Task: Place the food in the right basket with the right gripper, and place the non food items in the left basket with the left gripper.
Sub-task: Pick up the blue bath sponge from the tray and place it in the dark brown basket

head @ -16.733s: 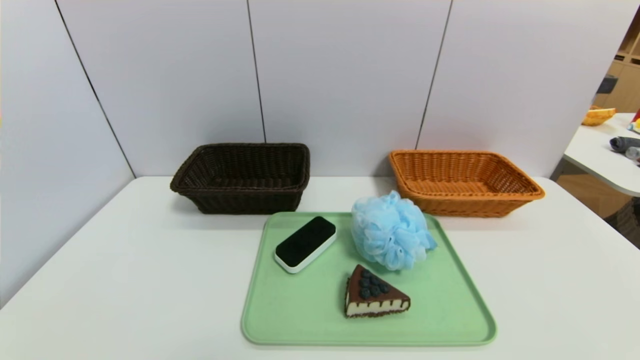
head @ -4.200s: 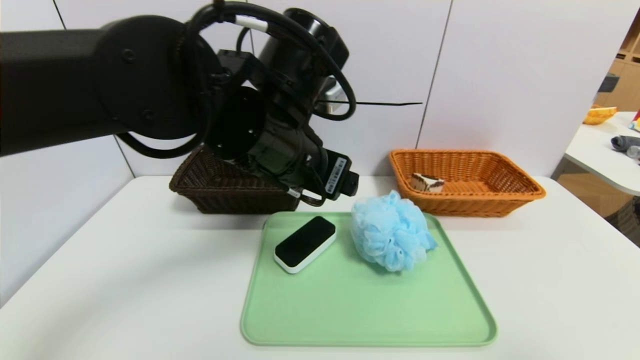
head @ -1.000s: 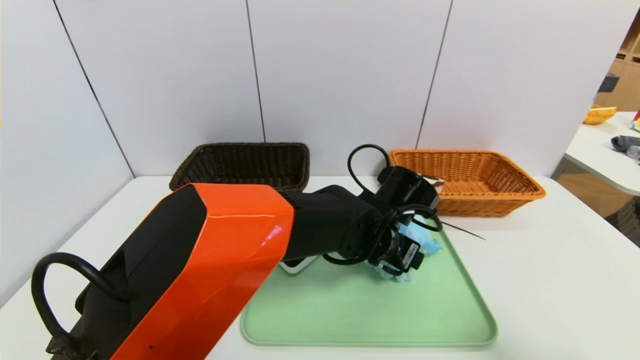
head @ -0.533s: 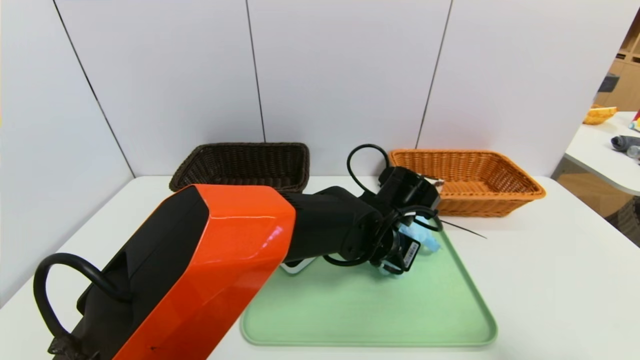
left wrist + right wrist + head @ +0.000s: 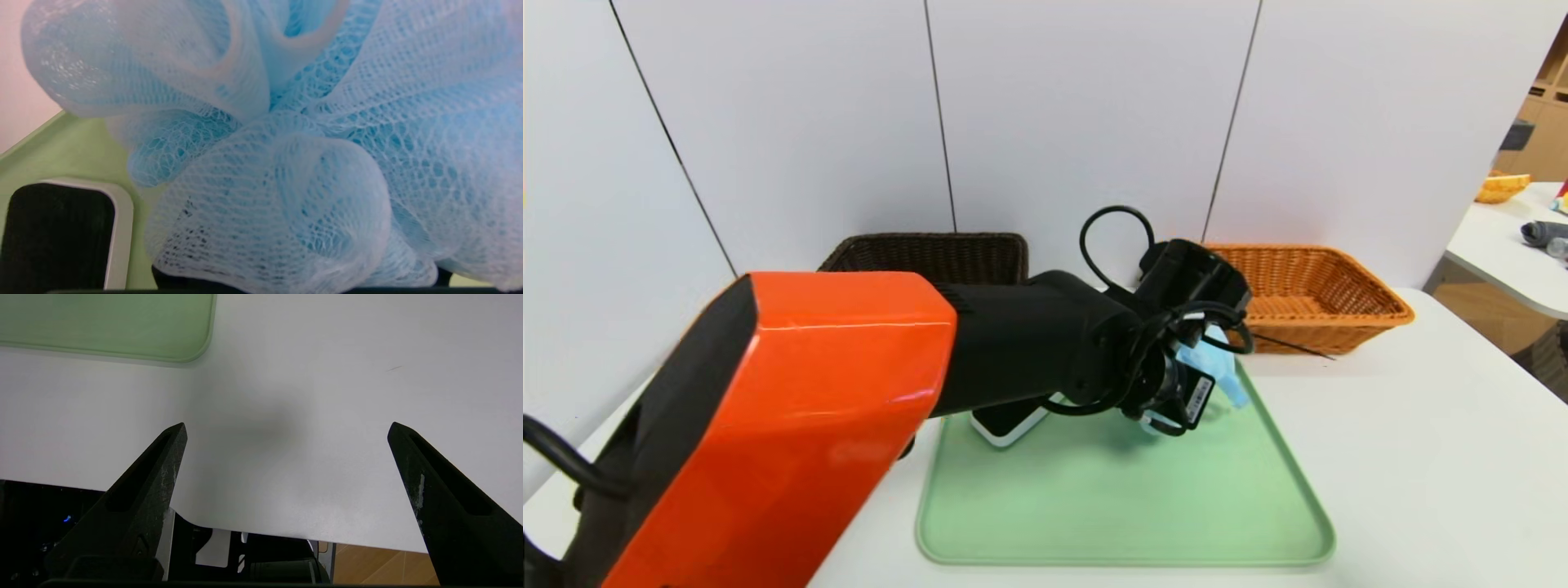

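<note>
1. Head view: one green tray (image 5: 1094, 506) on desk (image 5: 1421, 457), holding one black-topped block (image 5: 1005, 425).
2. Left hand (image 5: 1176, 392) grips one blue pouf (image 5: 310, 155) over tray.
3. Two baskets: dark (image 5: 931, 249), orange (image 5: 1307, 294); contents hidden.
4. Right hand (image 5: 286, 465) open near desk edge.

Left arm stretched forward from the near left across the middle of the scene, orange upper shell nearest, black forearm and wrist beyond, a cable looped above the wrist. Left gripper (image 5: 1188, 384) at the far end, angled downward, clamped on the light-blue mesh pouf (image 5: 310, 134). Right arm outside the head view. Right gripper (image 5: 286, 428) high over the near edge of the table, black fingers (image 5: 163, 465) spread wide apart, nothing between.
</note>
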Controlling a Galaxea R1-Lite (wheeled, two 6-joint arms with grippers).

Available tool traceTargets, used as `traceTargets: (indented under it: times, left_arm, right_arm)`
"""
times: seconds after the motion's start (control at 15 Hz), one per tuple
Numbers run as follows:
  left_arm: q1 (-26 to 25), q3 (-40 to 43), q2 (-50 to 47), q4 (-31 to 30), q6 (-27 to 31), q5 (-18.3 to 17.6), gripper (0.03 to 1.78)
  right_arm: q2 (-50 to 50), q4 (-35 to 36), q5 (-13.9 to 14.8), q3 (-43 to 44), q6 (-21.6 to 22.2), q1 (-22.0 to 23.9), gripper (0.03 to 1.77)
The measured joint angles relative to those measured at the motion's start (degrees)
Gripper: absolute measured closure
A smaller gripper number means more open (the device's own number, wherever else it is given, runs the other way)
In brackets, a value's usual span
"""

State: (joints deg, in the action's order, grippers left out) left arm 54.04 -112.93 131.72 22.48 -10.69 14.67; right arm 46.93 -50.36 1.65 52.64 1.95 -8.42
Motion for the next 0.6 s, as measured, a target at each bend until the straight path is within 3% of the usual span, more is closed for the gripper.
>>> traceTargets:
  times: [0.2, 0.4, 0.6]
  left_arm:
    - [0.80, 0.01, -5.75, 6.73, -2.80, 0.82, 1.08]
    - [0.80, 0.01, -12.40, 8.77, -5.13, 3.33, 1.08]
    - [-3.24, 0.00, -18.74, 12.03, -5.45, 3.94, 1.10]
  right_arm:
    - [-0.07, 0.20, -0.13, -0.74, -0.06, 0.00, 0.10]
    - [0.02, 4.80, -0.16, -1.38, -0.50, -0.26, 0.10]
    - [2.10, 8.96, 0.02, -0.46, -1.22, -2.23, 0.10]
